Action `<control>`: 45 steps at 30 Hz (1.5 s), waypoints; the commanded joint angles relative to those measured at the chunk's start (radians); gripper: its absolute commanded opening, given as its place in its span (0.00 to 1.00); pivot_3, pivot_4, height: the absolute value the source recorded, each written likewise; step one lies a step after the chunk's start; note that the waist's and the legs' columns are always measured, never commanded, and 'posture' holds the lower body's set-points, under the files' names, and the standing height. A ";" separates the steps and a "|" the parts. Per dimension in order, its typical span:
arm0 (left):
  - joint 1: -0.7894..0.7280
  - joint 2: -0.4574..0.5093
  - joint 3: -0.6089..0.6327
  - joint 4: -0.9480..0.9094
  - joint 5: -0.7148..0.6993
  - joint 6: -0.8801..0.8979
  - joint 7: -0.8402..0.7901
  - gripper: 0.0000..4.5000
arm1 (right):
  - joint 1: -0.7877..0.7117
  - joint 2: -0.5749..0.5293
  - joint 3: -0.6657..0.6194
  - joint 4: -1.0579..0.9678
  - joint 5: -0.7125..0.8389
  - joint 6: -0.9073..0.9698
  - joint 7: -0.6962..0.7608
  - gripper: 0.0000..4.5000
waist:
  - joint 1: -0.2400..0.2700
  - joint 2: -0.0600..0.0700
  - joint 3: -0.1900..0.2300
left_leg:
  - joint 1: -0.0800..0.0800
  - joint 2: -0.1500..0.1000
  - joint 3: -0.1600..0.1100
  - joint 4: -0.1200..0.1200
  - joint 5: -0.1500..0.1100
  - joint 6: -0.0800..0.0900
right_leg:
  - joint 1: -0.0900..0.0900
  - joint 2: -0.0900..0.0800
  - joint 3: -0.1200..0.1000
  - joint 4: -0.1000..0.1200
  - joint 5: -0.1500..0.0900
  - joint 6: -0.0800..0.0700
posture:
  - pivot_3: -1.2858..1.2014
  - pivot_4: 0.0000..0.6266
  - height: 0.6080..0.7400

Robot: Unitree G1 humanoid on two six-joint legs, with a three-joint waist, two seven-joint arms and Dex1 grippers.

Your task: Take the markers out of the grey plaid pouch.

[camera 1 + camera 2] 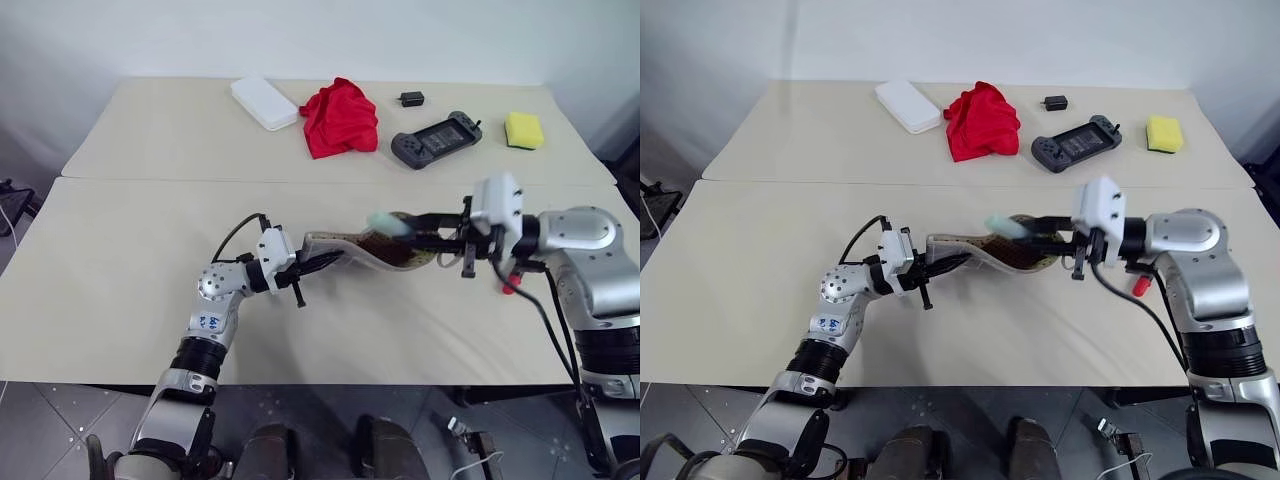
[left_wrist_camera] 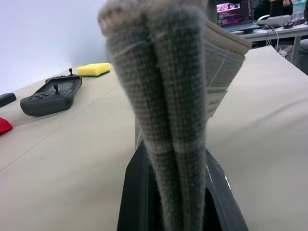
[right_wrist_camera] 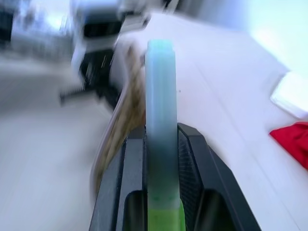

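Teal marker (image 3: 160, 125) clenched in right gripper (image 3: 161, 144), left gripper (image 2: 180, 192) grasping grey plaid pouch (image 2: 168, 96) alongside

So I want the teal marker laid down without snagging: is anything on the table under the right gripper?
A red marker lies on the table just below the right gripper, which holds the pale teal marker. Otherwise nothing visible there.

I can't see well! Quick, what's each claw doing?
Left claw: shut on the grey plaid pouch.
Right claw: shut on a pale teal marker.
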 commanded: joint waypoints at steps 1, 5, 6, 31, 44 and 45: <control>0.007 0.015 0.005 -0.026 -0.006 0.003 0.003 0.00 | -0.082 -0.008 -0.180 -0.075 0.337 0.300 -0.144 0.11 | 0.001 0.000 0.000 | 0.000 0.001 -0.002 0.000 0.000 0.000 | 0.000 0.000 0.000 0.000 0.000 0.000 | 0.52 0.24 1.00; 0.008 0.024 0.007 -0.046 -0.019 0.020 -0.003 0.00 | -0.119 -0.009 -0.288 -0.015 0.493 0.457 -0.273 0.11 | 0.004 0.000 0.000 | 0.000 0.001 -0.007 0.001 0.000 0.000 | 0.000 0.000 0.000 0.000 0.001 -0.001 | 0.52 0.24 1.00; 0.008 0.029 0.014 -0.067 -0.036 0.045 -0.006 0.00 | -0.116 -0.018 -0.322 0.033 0.487 0.473 -0.314 0.11 | 0.007 0.000 0.000 | 0.000 0.001 -0.007 0.001 0.000 0.000 | 0.000 -0.001 0.000 0.000 0.001 -0.001 | 0.52 0.24 1.00; 0.107 0.309 0.363 -0.256 -0.550 1.384 0.276 0.00 | 0.054 -0.018 -0.162 0.527 -0.129 0.236 -0.438 0.32 | -0.009 0.001 0.000 | 0.002 0.001 0.001 -0.002 0.001 0.000 | 0.000 0.000 0.004 0.000 0.001 -0.001 | 0.52 0.24 1.00; 0.258 0.537 0.354 -0.341 -0.447 1.310 0.185 0.70 | 0.160 -0.058 -0.304 0.335 -0.024 -0.002 -0.117 1.00 | -0.012 0.001 0.000 | 0.004 0.000 0.002 -0.004 0.000 -0.001 | -0.001 0.002 0.005 0.000 0.001 -0.001 | 0.52 0.24 1.00; 0.286 0.576 0.350 -0.327 -0.393 1.203 0.148 0.77 | 0.174 -0.061 -0.309 0.315 -0.025 -0.027 -0.095 1.00 | -0.013 0.001 0.000 | 0.004 0.000 0.002 -0.004 0.000 -0.001 | 0.000 0.002 0.006 0.000 0.001 -0.001 | 0.52 0.24 1.00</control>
